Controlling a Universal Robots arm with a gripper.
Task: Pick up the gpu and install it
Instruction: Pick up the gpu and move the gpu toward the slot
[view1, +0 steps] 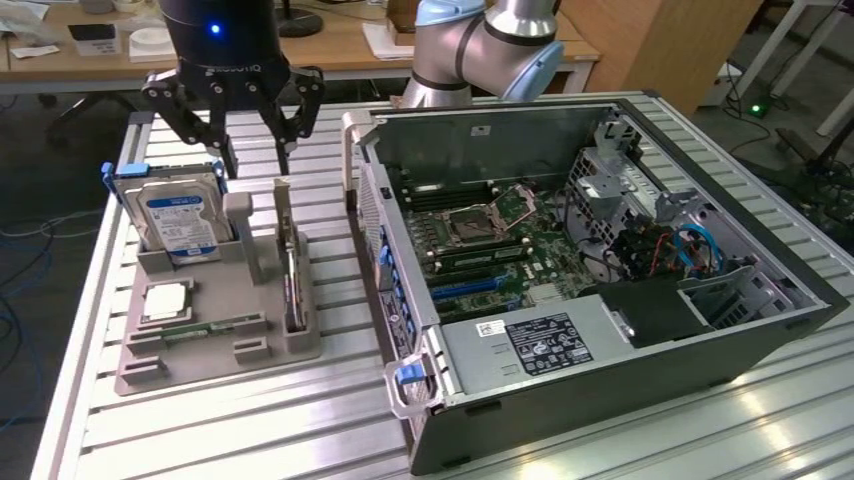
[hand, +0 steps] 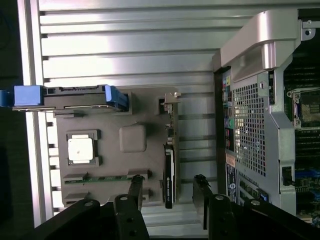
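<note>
The gpu (view1: 288, 262) stands on its edge in a slot of the grey holder tray (view1: 267, 345), thin and dark, with its silver bracket end toward the back. My gripper (view1: 256, 165) hangs open above the tray's rear, apart from the card and holding nothing. In the wrist view the gpu (hand: 169, 165) appears edge-on, and the gripper (hand: 167, 189) has one black finger (hand: 135, 186) on each side of the card's line. The open computer case (view1: 607, 130) lies to the exterior view's right, its motherboard (view1: 501, 245) exposed.
A silver hard drive with a blue label (view1: 182, 218) stands upright in the tray beside the gpu. A square processor (view1: 167, 300) lies flat and a narrow green memory stick (view1: 200, 328) stands on its long edge in the tray. The ribbed metal table (view1: 240, 420) ends close to the tray's left.
</note>
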